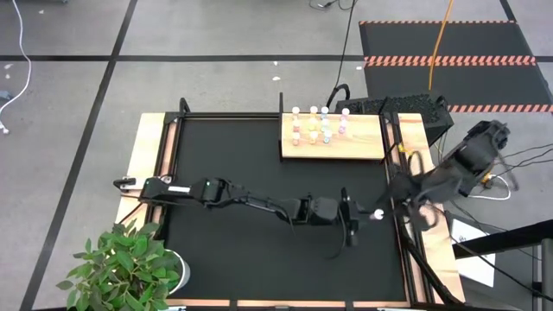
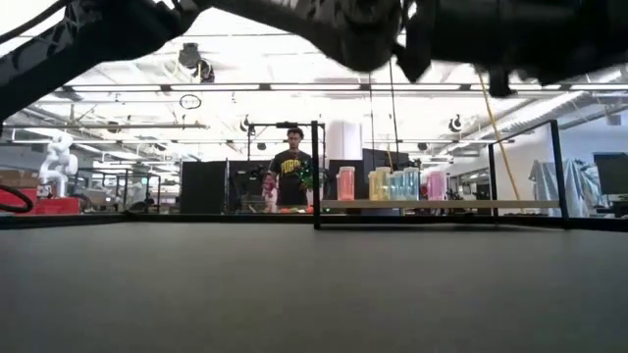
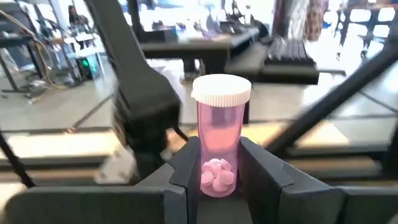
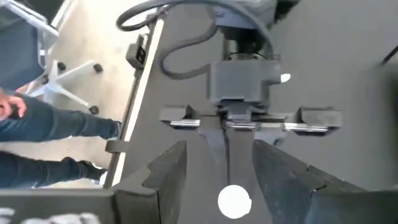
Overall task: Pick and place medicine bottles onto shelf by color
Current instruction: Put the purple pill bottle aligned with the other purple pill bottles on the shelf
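A pink medicine bottle (image 3: pixel 217 137) with a white cap (image 1: pixel 378 216) is clear of the black mat (image 1: pixel 259 147) at its right side, with my left gripper (image 1: pixel 368 215) shut on it. My right gripper (image 4: pixel 222 155) is open just beyond, toward the table's right edge. It looks down on the cap (image 4: pixel 234 201) with a finger on either side of it, apart from it. The shelf (image 1: pixel 333 149), a light wooden board, lies at the mat's far right. Several coloured bottles (image 1: pixel 318 126) stand upright on it, seen also in the low view (image 2: pixel 392 183). My left gripper pinches the lower half of the bottle's pink body (image 3: pixel 217 177) between its two fingers (image 3: pixel 186 165). The fingers come in level, from the table's left. The bottle stands upright in the hold with its cap up, lifted clear of the mat.
A wooden frame (image 1: pixel 147 173) edges the mat. A potted plant (image 1: pixel 130 268) stands at the near left corner. A keyboard (image 1: pixel 406 108) and papers (image 1: pixel 475 250) lie off the right side. A person (image 2: pixel 289 172) stands in the room behind, and a person's legs (image 4: pixel 43 130) show beside the table.
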{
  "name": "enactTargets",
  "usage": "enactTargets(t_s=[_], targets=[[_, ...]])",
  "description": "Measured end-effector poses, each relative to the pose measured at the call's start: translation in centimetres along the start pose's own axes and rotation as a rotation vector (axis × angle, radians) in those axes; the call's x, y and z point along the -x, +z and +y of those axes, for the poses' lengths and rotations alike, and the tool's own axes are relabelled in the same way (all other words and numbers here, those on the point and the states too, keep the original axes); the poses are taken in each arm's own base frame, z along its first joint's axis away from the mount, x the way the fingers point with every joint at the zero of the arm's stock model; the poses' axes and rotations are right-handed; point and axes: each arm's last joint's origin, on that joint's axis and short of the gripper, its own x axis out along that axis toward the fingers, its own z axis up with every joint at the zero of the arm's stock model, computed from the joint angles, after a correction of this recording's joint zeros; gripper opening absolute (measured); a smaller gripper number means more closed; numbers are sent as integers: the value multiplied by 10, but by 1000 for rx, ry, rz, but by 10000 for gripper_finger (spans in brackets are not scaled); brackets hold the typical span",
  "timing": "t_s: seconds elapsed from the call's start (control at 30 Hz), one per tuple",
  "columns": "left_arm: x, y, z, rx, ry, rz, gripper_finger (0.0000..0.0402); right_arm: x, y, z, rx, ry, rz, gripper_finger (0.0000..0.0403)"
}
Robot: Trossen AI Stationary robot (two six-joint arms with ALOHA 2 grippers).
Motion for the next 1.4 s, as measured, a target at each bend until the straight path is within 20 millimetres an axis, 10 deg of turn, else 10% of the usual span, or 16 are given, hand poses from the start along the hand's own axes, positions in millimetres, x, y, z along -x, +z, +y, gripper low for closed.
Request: enactTargets(t_s=[0.4, 1.4], targets=[[15, 68, 30, -41, 39, -11, 95, 6, -2, -7, 192, -140, 22, 218], [17, 71, 22, 5, -1, -29, 95, 5, -5, -7, 185, -120, 86, 132]])
